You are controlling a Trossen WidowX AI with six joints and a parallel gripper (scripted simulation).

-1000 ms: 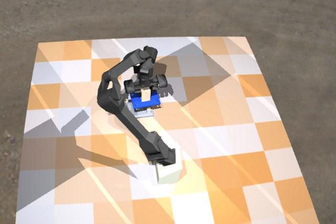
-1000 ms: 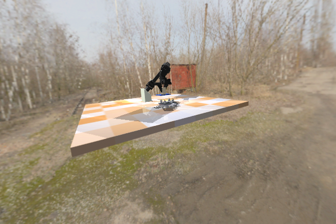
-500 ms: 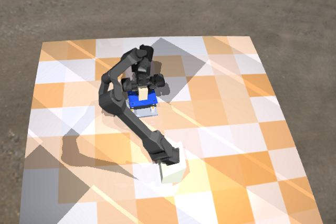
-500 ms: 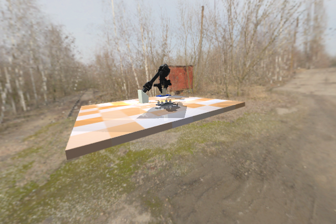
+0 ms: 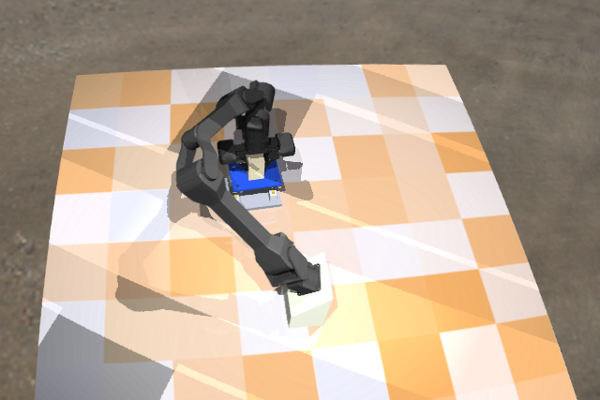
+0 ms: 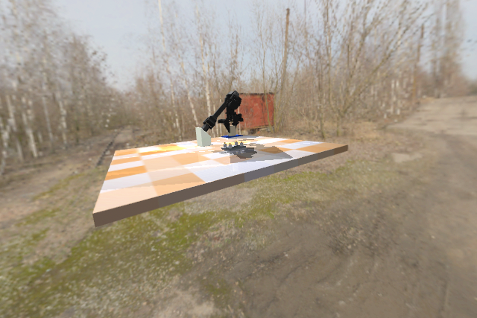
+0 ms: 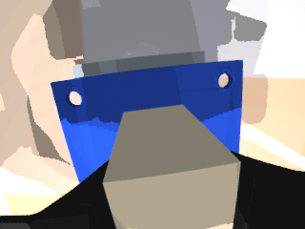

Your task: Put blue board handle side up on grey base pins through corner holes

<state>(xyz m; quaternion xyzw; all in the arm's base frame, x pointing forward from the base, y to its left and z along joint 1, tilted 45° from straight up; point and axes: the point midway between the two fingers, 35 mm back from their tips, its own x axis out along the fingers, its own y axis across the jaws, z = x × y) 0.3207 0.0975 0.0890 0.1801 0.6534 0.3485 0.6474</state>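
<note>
The gripper [image 5: 256, 155] [image 6: 232, 123] [image 7: 160, 153] is squeezing the square handle [image 5: 255, 169] [image 6: 232, 129] [image 7: 164, 153], and the blue board [image 5: 256, 185] [image 6: 231, 136] [image 7: 143, 88] is hanging up above the grey base [image 5: 259, 201] [image 6: 233, 148] [image 7: 143, 61], handle side up. So the job now is probably lining up.

From the top, the base is peeking out at 6 o'clock from the board. One gold pin [image 5: 273, 192] is showing there, and another is just peeking out to its left. In the wrist view, no gold is showing in the two far holes, at 11 and 1 o'clock from the handle. The next move is likely needing a small slide toward 6 o'clock, maybe a tiny turn, then going straight down. Letting go is coming after the board is sitting flat. If it is going down crooked, it could be catching on a pin.

The black arm [image 5: 242, 220] [image 6: 220, 112] is bending around at 9 o'clock and hiding some of the base from the top. The pale block [image 5: 309, 310] [image 6: 203, 137] is standing at 5 o'clock, well apart.
</note>
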